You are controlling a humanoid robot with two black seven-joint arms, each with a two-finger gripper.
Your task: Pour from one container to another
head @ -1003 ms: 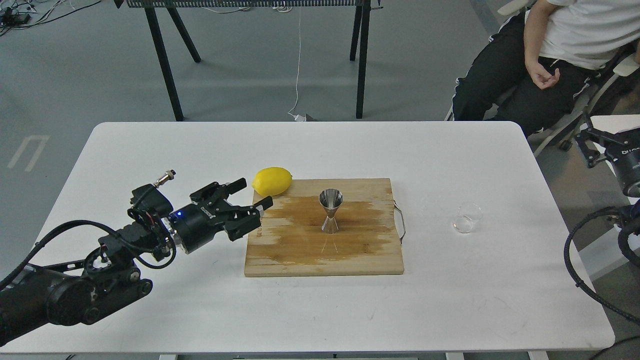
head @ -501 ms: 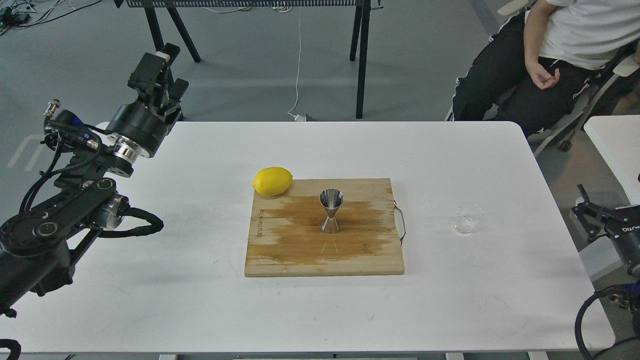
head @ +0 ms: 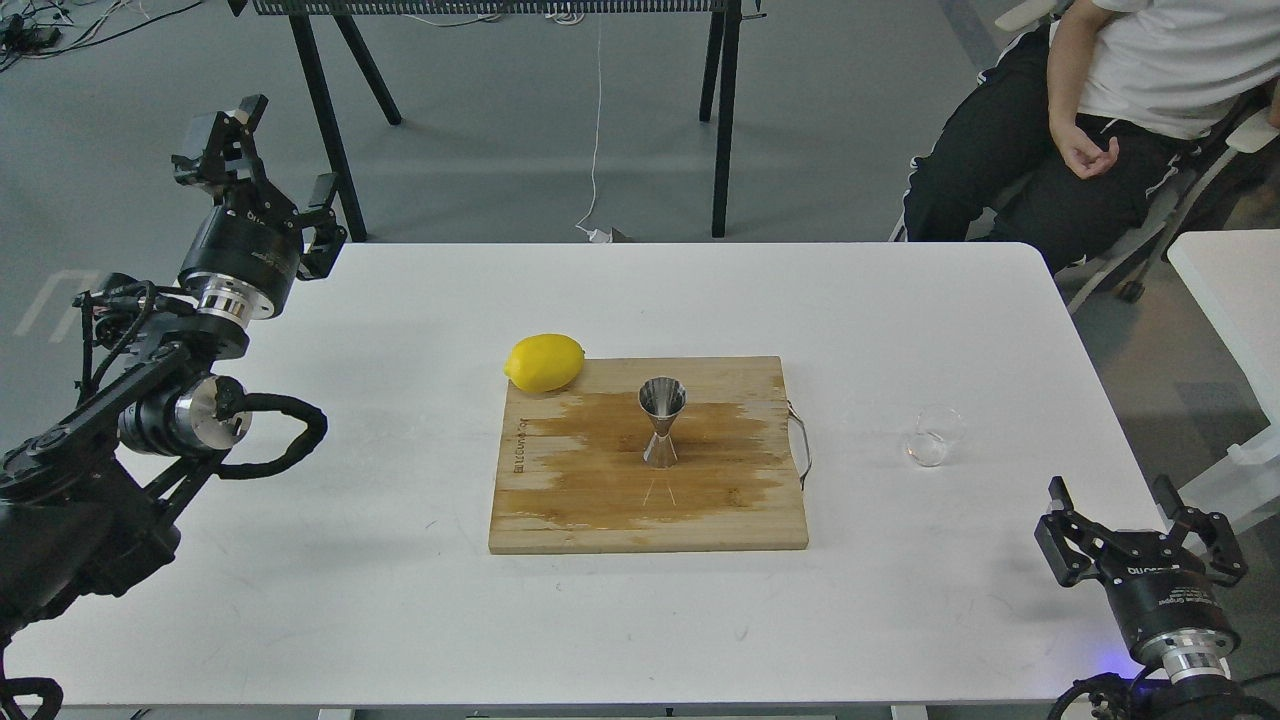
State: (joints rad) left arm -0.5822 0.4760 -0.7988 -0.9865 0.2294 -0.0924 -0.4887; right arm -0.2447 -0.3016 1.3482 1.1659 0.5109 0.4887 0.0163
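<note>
left gripper (head: 268, 150) raised, fingers apart, seemingly empty | right gripper (head: 1140, 520) low, fingers apart, empty

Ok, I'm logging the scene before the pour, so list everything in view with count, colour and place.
table: one, white, centre
cutting board: one, wooden, stained darker in the middle, table centre
jigger: one, shiny steel, upright on the board
lemon: one, yellow, at the board's far-left corner
glass cup: one, clear, on the table right of the board
seated person: one, white top, black trousers, far right
left gripper: one, black, open, raised over the far-left table corner
right gripper: one, black, open, near-right table edge
</note>
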